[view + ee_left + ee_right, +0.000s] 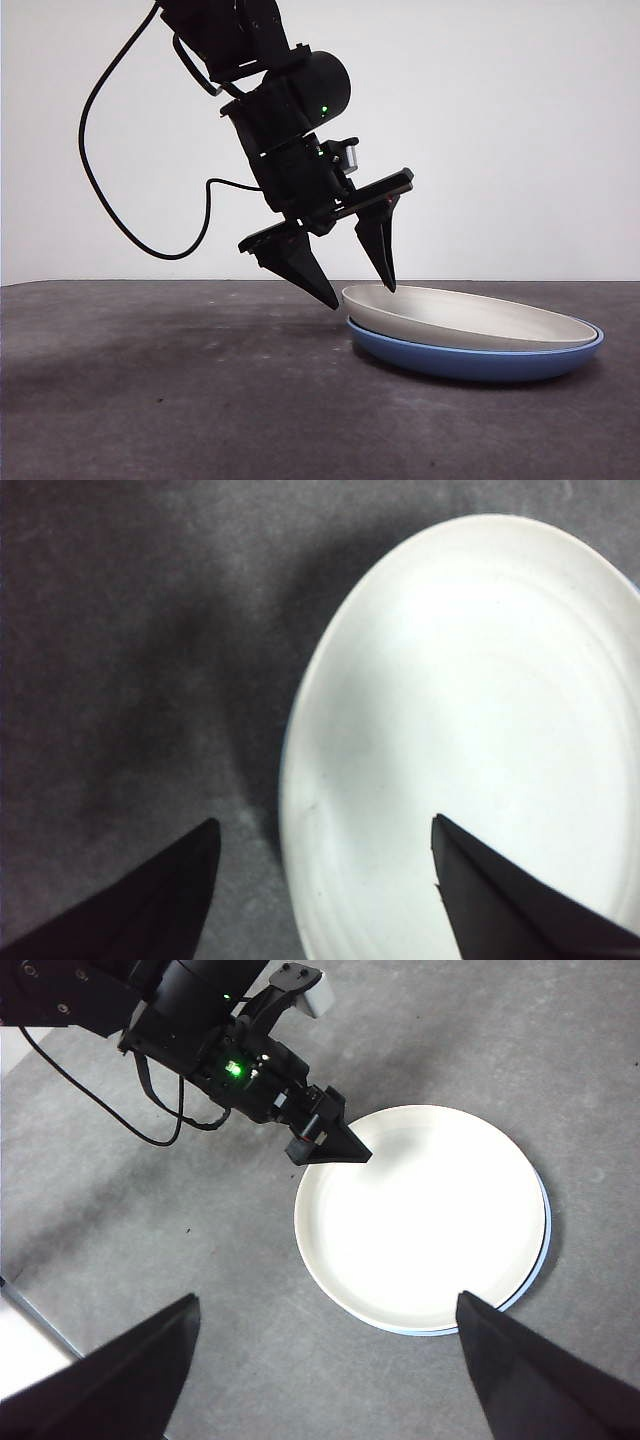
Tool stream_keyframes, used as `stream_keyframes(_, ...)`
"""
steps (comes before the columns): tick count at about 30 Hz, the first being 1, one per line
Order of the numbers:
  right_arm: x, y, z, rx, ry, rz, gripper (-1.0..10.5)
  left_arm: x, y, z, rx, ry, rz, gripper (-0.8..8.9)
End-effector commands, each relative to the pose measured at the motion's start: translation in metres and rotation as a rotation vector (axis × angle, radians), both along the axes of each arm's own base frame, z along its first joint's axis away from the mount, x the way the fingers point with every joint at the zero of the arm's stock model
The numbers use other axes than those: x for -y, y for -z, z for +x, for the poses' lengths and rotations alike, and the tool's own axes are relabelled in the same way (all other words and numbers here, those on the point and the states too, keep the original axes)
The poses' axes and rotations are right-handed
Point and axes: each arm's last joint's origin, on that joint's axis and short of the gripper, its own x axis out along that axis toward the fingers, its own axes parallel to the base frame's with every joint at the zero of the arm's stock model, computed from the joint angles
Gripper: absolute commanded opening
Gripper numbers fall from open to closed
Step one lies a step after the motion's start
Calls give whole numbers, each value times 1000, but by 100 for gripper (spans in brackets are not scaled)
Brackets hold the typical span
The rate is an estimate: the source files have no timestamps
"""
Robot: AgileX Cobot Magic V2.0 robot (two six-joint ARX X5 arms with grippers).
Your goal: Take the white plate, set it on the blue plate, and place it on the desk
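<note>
Hidden and cut-off parts around the stacked plates

The blue plate is almost wholly covered by the white plate: only its outer wall shows from the front, and a thin crescent from the right wrist camera. In the left wrist view the white plate runs off the frame edge and looks soft and overexposed. The left claw straddles the white plate's rim; whether its tips touch cannot be told. The worktop is cropped on all sides but the far one in the front view.

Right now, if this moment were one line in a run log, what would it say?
white plate: stacked in blue plate on desk | left gripper: open, straddling white plate's rim | right gripper: open, high above
</note>
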Motion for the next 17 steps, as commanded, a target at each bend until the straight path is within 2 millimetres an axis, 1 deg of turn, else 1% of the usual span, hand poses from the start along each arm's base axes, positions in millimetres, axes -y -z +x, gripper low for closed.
stream_keyframes(1, 0, -6, 0, 17, 2, 7, 412, -1, -36, -3, 91, 21, -56, 344)
stream_keyframes(5, 0, -6, 0, 16, 2, 6, 412, -18, -79, -13, 174, 28, -93, 344)
stream_keyframes(6, 0, -6, 0, 16, 2, 6, 412, -25, -93, -18, 201, 31, -102, 344)
stream_keyframes(8, 0, -6, 1, 15, 2, 6, 412, -36, -114, -26, 242, 33, -114, 344)
stream_keyframes(10, 0, -6, 1, 15, 2, 6, 412, -53, -139, -38, 289, 35, -122, 344)
stream_keyframes(13, 0, -6, 1, 15, 2, 6, 412, -75, -169, -57, 350, 45, -124, 344)
stream_keyframes(16, 0, -6, 1, 15, 2, 6, 412, -98, -193, -76, 400, 49, -116, 344)
stream_keyframes(17, 0, -6, 1, 15, 2, 6, 412, -104, -198, -81, 409, 48, -112, 344)
